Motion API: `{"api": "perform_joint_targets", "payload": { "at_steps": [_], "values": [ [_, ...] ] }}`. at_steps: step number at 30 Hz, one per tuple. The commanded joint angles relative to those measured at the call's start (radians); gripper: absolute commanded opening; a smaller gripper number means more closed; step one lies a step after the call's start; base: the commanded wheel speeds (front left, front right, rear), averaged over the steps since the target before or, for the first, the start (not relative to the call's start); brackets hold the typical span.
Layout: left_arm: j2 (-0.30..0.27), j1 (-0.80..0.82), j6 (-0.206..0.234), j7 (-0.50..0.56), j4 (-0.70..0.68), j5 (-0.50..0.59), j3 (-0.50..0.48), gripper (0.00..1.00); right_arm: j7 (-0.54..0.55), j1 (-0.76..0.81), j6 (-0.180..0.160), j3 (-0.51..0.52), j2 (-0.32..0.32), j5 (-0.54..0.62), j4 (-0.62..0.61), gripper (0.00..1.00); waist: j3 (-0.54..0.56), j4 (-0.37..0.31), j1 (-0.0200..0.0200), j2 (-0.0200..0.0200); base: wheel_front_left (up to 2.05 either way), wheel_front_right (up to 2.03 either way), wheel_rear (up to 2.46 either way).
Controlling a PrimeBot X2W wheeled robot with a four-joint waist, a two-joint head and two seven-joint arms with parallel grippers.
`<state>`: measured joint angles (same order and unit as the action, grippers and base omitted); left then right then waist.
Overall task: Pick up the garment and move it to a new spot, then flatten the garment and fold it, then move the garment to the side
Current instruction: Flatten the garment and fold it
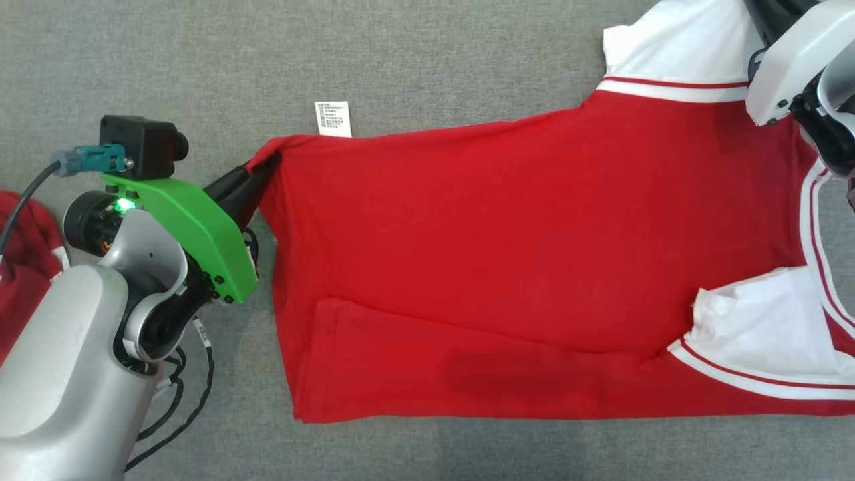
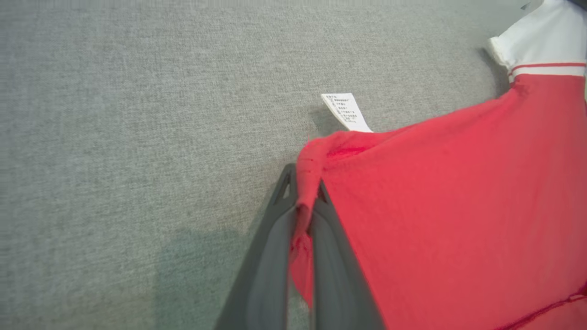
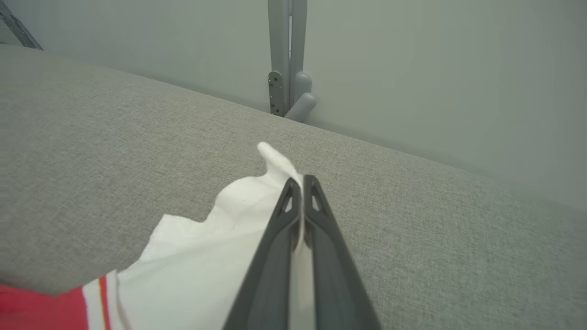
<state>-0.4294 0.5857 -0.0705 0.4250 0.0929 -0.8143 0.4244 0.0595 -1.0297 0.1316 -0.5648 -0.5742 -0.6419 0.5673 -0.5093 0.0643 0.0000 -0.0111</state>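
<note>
Fingers of left gripper pinched shut on far hem corner of red garment, cloth bunched between them and draped over the tips. Fingers of right gripper closed tight on edge of far white sleeve, thin strip of white sandwiched between them. Just beside left grip: white care label, sticking out from garment edge onto grey fabric surface. Lay mostly flat on that surface, long axis running left-right across head view, hem toward robot's left, sleeves and striped neckline toward robot's right. Far edge pulled fairly straight between the two grips. Near strip doubled over along a fold line; near sleeve crumpled on top of red body. Off at far left, partly behind left arm: second red cloth. Beyond surface in right wrist view: pale wall and grey post.
</note>
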Motion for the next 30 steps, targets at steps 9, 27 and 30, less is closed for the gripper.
{"api": "perform_joint_targets", "payload": {
  "at_steps": [9, 27, 30],
  "values": [
    [-0.058, -0.159, 0.034, -0.045, -0.139, 0.031, 0.006, 0.00, -0.128, 0.231, -0.002, 0.073, -0.063, -0.048, -0.188, 0.00, 0.114, -0.059, 0.0000, 0.0111, 0.00, 0.00, 0.00],
    [-0.036, -0.629, 0.153, -0.174, -0.276, -0.042, -0.010, 0.00, -0.053, 1.021, -0.002, 0.434, 0.132, 0.035, -0.603, 0.00, 0.210, -0.134, 0.0000, 0.0111, 0.00, 0.00, 0.00],
    [-0.032, -0.624, 0.153, -0.191, -0.243, -0.030, -0.011, 0.22, -0.034, 1.024, -0.002, 0.436, 0.154, 0.067, -0.603, 0.00, 0.215, -0.138, 0.0000, 0.0111, 0.00, 0.00, 0.00]
  ]
}}
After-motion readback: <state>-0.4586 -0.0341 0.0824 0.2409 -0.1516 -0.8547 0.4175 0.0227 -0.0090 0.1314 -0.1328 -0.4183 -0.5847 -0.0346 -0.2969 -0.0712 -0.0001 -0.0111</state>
